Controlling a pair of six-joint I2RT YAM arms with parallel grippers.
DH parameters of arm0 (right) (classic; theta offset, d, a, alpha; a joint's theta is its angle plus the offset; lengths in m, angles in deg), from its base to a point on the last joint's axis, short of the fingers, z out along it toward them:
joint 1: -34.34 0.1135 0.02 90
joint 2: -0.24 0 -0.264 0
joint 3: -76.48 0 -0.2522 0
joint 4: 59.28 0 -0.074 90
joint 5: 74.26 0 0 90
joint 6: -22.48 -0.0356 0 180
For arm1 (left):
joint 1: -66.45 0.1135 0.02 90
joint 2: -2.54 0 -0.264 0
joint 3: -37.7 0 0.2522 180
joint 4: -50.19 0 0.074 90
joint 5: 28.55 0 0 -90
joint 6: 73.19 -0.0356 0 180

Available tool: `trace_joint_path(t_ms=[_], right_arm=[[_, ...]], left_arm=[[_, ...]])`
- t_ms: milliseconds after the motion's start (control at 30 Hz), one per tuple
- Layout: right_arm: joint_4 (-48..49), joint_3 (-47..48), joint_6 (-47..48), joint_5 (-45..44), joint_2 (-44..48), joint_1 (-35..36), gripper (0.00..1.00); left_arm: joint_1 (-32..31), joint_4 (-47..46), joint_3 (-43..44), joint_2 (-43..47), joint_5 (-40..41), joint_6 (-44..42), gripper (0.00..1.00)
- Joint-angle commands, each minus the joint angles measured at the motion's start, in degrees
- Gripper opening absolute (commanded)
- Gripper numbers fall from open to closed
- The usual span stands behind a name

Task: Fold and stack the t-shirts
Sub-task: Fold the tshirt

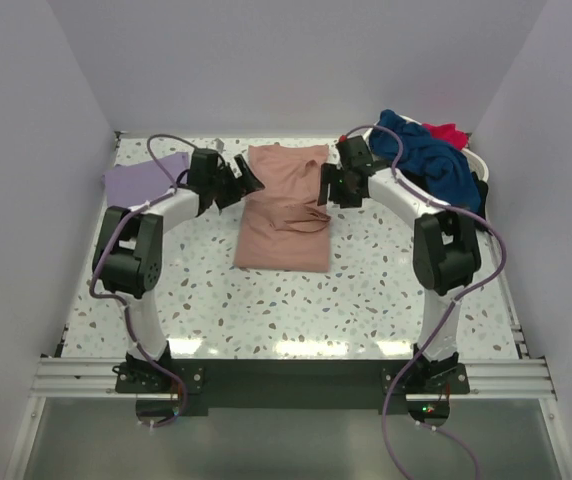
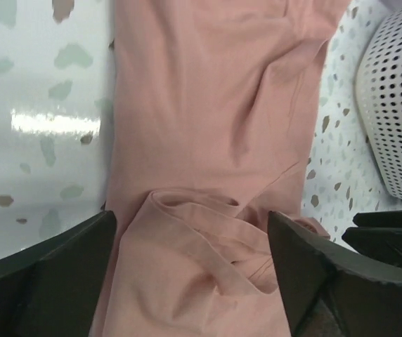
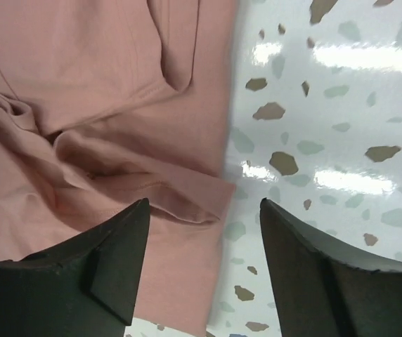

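Observation:
A dusty-pink t-shirt [image 1: 284, 205] lies partly folded in the middle of the table, with rumpled folds across its middle. My left gripper [image 1: 249, 183] hovers at its left edge and my right gripper [image 1: 326, 187] at its right edge. In the left wrist view the gripper [image 2: 190, 232] stands open, its fingers astride a loose fold of the pink shirt [image 2: 201, 105]. The right gripper [image 3: 204, 210] is open too, over the pink shirt's [image 3: 102, 84] right hem and bare table. A lavender t-shirt [image 1: 141, 182] lies flat at the back left.
At the back right a white basket [image 1: 474, 155] holds a heap of navy blue [image 1: 431, 160], red [image 1: 446, 132] and black [image 1: 481, 195] shirts. The basket's perforated wall [image 2: 398, 105] shows in the left wrist view. White walls enclose the speckled table [image 1: 296, 300].

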Motion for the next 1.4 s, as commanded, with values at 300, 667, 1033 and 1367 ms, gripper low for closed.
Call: trace_joint_path(t_ms=[300,667,1033,1367], right_arm=[[5.4,-7.5,2.5,8.7,13.1,4.1,0.70],[6.1,-8.3,0.4,14.0,7.0,9.4,0.63],[7.1,-4.0,-0.2,14.0,-1.0,9.6,0.62],[3.6,9.6,0.1,8.5,-10.9,9.6,0.63]], left_arm=[[-7.7,-10.4,-17.7,22.4,9.2,-6.4,1.00],[-17.0,-31.1,-34.9,23.1,10.6,-3.2,1.00],[-18.9,-42.8,-39.6,15.0,9.9,-6.1,1.00],[-19.9,-38.8,-43.6,16.4,13.8,-8.6,1.00]])
